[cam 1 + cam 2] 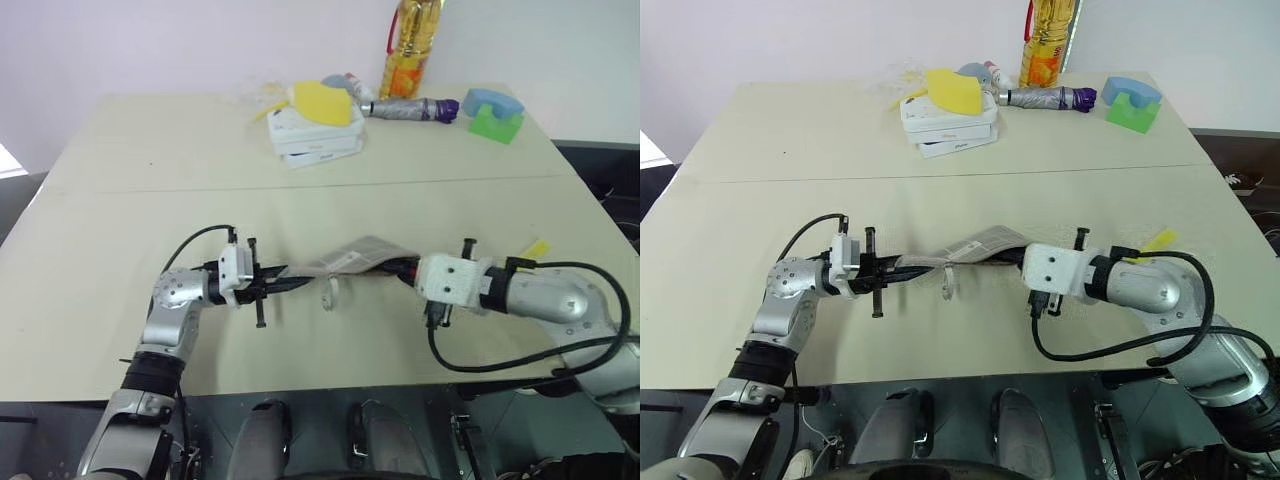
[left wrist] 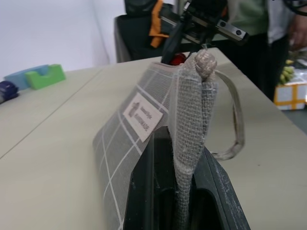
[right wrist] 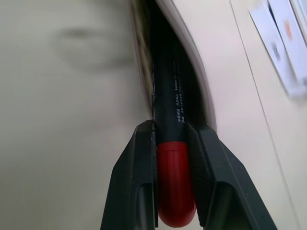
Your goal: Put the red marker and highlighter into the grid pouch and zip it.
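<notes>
Near the table's front edge, the left gripper (image 1: 262, 283) pinches the grid pouch (image 1: 350, 259) by its left end to steady it while the right gripper (image 3: 173, 143), clamped on the red marker (image 3: 169, 115), feeds it into the pouch's right, open end.

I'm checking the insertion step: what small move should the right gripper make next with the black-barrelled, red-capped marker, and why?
Probably keep sliding the red marker a little deeper, then let go. The right gripper is shut on it near the red cap, and its black barrel already reaches into the mouth of the grey grid-lined fabric pouch, whose other end the left gripper clamps lifted off the beige table.
</notes>
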### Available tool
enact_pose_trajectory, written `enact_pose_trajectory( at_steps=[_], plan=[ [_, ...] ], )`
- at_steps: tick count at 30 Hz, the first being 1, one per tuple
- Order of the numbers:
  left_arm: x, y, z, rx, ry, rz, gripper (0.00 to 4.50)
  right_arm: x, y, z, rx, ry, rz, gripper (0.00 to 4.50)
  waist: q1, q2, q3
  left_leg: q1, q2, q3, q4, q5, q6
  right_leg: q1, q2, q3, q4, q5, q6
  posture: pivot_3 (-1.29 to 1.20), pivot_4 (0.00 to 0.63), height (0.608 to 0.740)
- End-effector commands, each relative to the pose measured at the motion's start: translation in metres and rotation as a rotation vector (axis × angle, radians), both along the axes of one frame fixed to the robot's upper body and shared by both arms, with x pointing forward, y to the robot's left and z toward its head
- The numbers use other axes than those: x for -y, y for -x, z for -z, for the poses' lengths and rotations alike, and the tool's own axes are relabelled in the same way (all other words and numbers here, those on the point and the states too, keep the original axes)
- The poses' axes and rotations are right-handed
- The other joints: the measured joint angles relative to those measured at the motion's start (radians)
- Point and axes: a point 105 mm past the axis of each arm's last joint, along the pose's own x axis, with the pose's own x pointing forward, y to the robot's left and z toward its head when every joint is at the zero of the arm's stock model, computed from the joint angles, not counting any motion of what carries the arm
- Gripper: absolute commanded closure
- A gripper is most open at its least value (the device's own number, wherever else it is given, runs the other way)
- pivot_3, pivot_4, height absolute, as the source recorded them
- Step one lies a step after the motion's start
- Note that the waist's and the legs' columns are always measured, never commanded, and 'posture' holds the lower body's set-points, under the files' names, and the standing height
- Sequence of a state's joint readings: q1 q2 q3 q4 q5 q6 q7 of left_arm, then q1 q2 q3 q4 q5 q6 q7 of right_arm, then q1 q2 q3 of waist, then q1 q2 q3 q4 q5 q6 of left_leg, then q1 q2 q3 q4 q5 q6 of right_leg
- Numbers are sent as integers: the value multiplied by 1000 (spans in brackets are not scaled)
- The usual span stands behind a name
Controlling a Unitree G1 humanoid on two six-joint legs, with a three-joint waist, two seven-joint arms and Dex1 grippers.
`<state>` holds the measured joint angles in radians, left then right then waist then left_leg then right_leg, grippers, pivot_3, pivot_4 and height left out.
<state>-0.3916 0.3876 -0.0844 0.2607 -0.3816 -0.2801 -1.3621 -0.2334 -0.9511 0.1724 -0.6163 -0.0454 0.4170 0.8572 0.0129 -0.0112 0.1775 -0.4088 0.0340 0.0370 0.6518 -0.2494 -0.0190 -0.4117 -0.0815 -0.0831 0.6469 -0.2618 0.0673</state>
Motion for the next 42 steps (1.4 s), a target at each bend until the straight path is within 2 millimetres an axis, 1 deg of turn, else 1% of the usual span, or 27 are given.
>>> enact_pose_trajectory(
  at_steps=[1,2,4,6,9,10,12,14,15,16,17,18,19,22,24,25,26,27,29,31,33,36,40,42],
  plan=[
    [6,4,-10,57,1,70,4500,-22,11,-6,28,8,-118,4145,0,0,0,0,0,0,0,0,0,0,0,0,0,0,0,0,150,740],
    [6,4,-10,58,-2,77,4500,-25,12,-5,21,2,-126,4145,0,0,0,0,0,0,0,0,0,0,0,0,0,0,0,0,150,740],
    [6,4,-10,59,-4,82,4500,-27,13,-6,14,-7,-129,3099,1,0,0,0,0,0,0,0,0,0,0,0,0,0,0,0,150,740],
    [5,3,-9,58,-7,78,4500,-26,13,-7,11,-13,-123,2337,1,0,0,0,0,0,0,0,0,0,0,0,0,0,0,0,150,740],
    [2,0,-5,58,-16,52,4500,-20,10,-14,26,-51,-72,696,0,0,0,0,0,0,1,0,0,0,0,0,0,0,0,0,150,740],
    [1,-1,-5,55,-14,40,4500,-17,10,-17,18,-83,-44,233,1,0,0,0,0,0,1,0,0,0,0,0,0,0,0,0,150,740],
    [-1,-2,-3,52,-11,21,4500,-10,10,-26,2,-169,9,233,1,0,0,0,0,0,1,0,0,0,0,0,0,0,0,0,150,740],
    [-2,-4,0,50,-4,-8,4500,-2,11,-41,-27,-335,85,233,1,0,0,0,0,0,1,0,0,1,0,0,0,0,0,0,150,740],
    [-2,-4,0,51,-1,-17,4500,1,12,-45,-41,-392,110,233,2,0,0,0,0,-1,1,0,0,1,0,0,0,0,0,0,150,740],
    [-2,-4,1,49,5,-32,4500,10,11,-51,-63,-486,167,233,2,0,0,0,0,-2,1,0,0,1,0,0,0,0,0,0,150,740],
    [-1,-6,2,55,16,-53,4500,22,8,-54,-61,-547,235,233,2,0,0,0,0,-4,1,0,0,1,0,0,0,0,0,0,150,740],
    [-1,-8,2,63,28,-82,4500,36,4,-58,-39,-615,316,233,2,0,0,0,0,-5,1,0,0,2,0,0,0,0,0,0,150,740],
    [0,-10,2,71,41,-107,4500,55,-3,-58,-30,-689,431,233,2,0,0,1,0,-5,1,0,0,2,-1,0,0,0,0,0,150,740],
    [4,-15,2,90,75,-171,4500,108,-14,-40,-44,-835,755,103,4,-1,-1,1,0,-5,2,0,0,3,-1,0,0,0,0,0,150,740],
    [14,-14,2,96,94,-179,4500,149,-17,-15,-20,-835,1044,103,3,0,-1,1,0,-4,2,0,0,3,-2,0,0,0,0,0,150,740],
    [19,-14,1,97,110,-183,4500,165,-18,-6,9,-834,1167,103,2,0,-1,1,-1,-4,2,0,0,2,-2,0,1,0,0,0,150,740],
    [23,-14,0,97,128,-190,4500,176,-17,0,34,-828,1258,103,2,0,-1,1,-1,-4,1,0,0,2,-2,0,1,0,0,0,150,740],
    [25,-14,-2,96,140,-196,4500,182,-17,3,48,-829,1306,103,2,1,-1,1,-1,-4,1,0,0,2,-1,0,1,0,0,0,150,740],
    [27,-14,-3,102,148,-201,4500,183,-19,6,49,-854,1349,103,-4,2,-1,1,-1,-4,1,0,0,1,-1,1,1,0,0,0,150,740],
    [33,-14,-6,151,159,-206,4500,189,-23,20,21,-930,1456,103,-9,2,-1,1,0,-3,0,0,0,0,0,2,2,0,0,0,150,740],
    [37,-14,-11,185,179,-212,4500,190,-26,30,-10,-978,1519,103,-5,3,-2,2,0,-3,0,0,0,0,1,2,3,0,0,0,150,740],
    [40,-12,-14,211,195,-210,4500,184,-32,39,-61,-1028,1525,103,0,3,-2,1,0,-2,0,0,0,0,1,2,3,0,0,0,150,740],
    [41,-11,-12,212,185,-206,4500,183,-40,45,-73,-1050,1553,103,0,3,-2,1,-1,0,-1,0,0,0,0,2,2,0,0,0,150,740],
    [41,-12,-13,214,187,-214,4500,186,-40,48,-70,-1062,1587,630,0,3,-2,1,-1,0,-1,0,0,0,0,2,2,0,0,0,150,740]
  ],
)
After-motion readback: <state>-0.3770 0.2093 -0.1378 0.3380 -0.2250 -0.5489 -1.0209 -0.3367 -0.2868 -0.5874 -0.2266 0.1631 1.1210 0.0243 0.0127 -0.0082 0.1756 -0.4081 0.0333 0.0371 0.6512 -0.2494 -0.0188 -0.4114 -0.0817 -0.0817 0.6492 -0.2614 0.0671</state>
